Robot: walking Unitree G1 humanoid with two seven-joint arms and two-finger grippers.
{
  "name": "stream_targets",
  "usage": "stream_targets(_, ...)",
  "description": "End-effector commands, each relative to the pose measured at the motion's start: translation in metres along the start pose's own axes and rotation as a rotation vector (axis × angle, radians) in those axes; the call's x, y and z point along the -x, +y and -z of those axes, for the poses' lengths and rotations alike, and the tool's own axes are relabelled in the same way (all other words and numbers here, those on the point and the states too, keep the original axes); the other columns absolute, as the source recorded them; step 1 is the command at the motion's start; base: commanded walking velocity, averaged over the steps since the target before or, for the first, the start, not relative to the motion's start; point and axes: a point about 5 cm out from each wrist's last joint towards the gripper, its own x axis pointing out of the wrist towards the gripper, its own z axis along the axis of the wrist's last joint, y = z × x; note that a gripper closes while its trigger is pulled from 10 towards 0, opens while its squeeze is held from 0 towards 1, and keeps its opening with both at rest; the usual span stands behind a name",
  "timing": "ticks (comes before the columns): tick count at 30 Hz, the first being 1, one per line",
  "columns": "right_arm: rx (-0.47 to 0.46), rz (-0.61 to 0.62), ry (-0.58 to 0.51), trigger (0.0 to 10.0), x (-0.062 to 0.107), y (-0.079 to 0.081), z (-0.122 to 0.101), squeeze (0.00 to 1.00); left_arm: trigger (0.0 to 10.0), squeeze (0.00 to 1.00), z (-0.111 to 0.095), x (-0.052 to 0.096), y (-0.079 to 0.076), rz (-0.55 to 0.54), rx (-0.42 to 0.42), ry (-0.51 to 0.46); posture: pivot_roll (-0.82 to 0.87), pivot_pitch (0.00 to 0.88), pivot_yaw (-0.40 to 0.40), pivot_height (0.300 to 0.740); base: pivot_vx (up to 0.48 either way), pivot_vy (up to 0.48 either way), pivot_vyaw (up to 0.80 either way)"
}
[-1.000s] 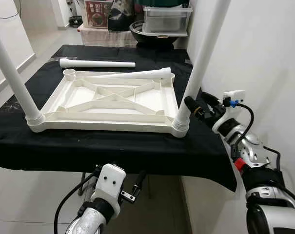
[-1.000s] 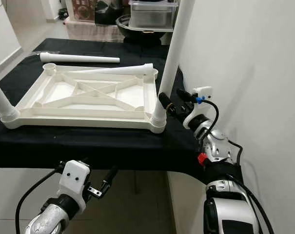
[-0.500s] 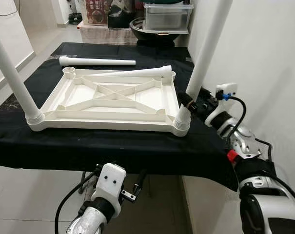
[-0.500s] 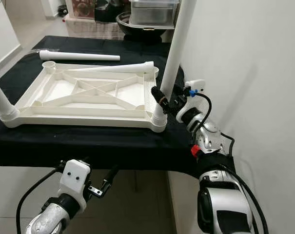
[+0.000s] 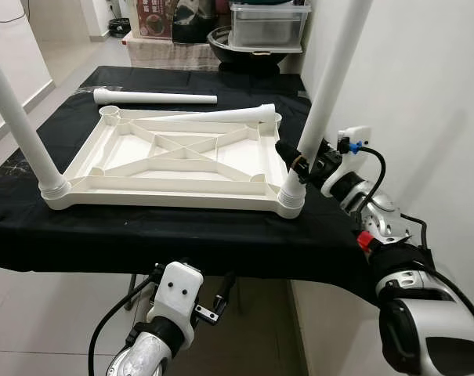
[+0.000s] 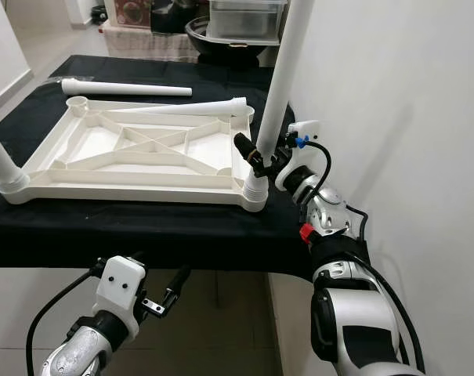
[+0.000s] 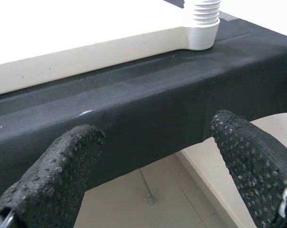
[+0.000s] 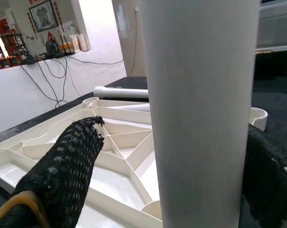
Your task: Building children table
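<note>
Two legs are already standing in the upside-down white tabletop [image 5: 174,160], which sits on the black-covered table [image 5: 182,235]. Going left to right: the near-left leg [image 5: 17,117] is upright in its corner socket. Your left gripper [image 5: 191,296] hangs in front of the table's front edge, higher than the table top, fingers [image 7: 53,175] spread wide with nothing between them (pretty much idle). Further back, one loose leg [image 5: 154,98] lies flat on the cloth beyond the tabletop, and another loose leg [image 5: 213,117] rests across its far rim.

Now the bit that matters: the near-right leg [image 5: 331,78] stands in its socket with its long axis running straight up, and your right gripper [image 5: 299,163] is at its lower part, just above the threaded collar [image 5: 290,196]. In the right wrist view the leg sits between the two fingers [image 8: 74,161], which are open around it; I can't tell if they're touching yet. Right arm is clearly the nearer one, so I'd guess closing on the leg comes next.
</note>
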Motion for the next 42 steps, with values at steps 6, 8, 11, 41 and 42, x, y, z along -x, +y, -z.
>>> stream_targets(6,0.014,0.003,-0.002,10.0,-0.008,0.004,-0.002,0.0,10.0,0.0,0.001,0.001,-0.002,0.003,0.0,0.008,0.09,0.128,-0.069,0.74,0.0,0.0,0.0)
stream_targets(8,0.015,0.008,-0.002,10.0,-0.009,0.004,-0.002,0.0,10.0,0.0,0.0,0.001,-0.002,0.002,0.0,0.007,0.09,0.128,-0.069,0.74,0.0,0.0,0.0)
stream_targets(11,0.018,0.019,-0.002,10.0,-0.01,0.004,-0.003,0.0,10.0,0.0,0.0,0.001,-0.002,0.002,0.0,0.007,0.09,0.128,-0.07,0.74,0.0,0.0,0.0)
stream_targets(41,0.099,0.104,0.065,0.0,-0.015,0.011,0.012,0.0,10.0,0.0,-0.002,-0.001,0.001,-0.009,-0.003,-0.004,0.09,0.11,-0.069,0.74,0.0,0.0,0.0)
stream_targets(42,0.134,0.14,0.084,0.0,-0.017,0.012,0.014,0.0,10.0,0.0,-0.002,-0.002,0.002,-0.013,-0.005,-0.008,0.09,0.108,-0.069,0.74,0.0,0.0,0.0)
